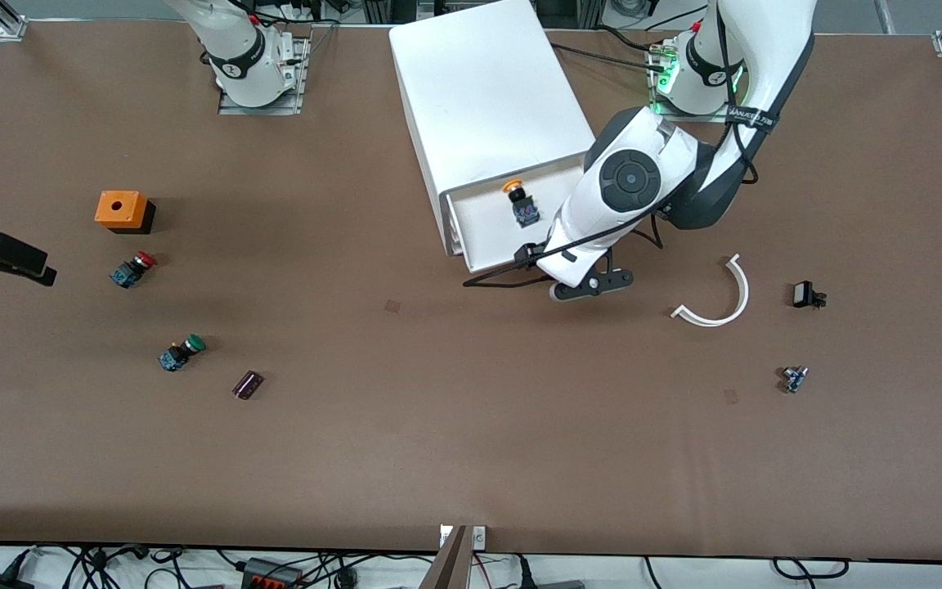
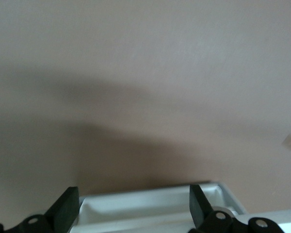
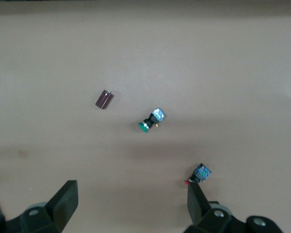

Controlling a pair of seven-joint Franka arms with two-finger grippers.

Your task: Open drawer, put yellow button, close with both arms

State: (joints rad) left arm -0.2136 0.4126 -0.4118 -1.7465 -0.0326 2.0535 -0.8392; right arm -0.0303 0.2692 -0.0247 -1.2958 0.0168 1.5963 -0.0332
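1. Lying in your open drawer (image 1: 487,233), the yellow button (image 1: 520,202) rests on its side.
2. Your left gripper (image 2: 133,208) hangs released at the drawer's front edge.
3. Your right gripper (image 3: 132,204) waits released high over the table, nearest the red button.

My work surface: one broad brown table (image 1: 405,458) under even light.
Along its edge nearest my front camera I see tangled black cables (image 1: 291,568) on a pale floor.

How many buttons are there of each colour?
Yellow button, in the open drawer: 1
Red button: 1
Green button: 1
Total: 3
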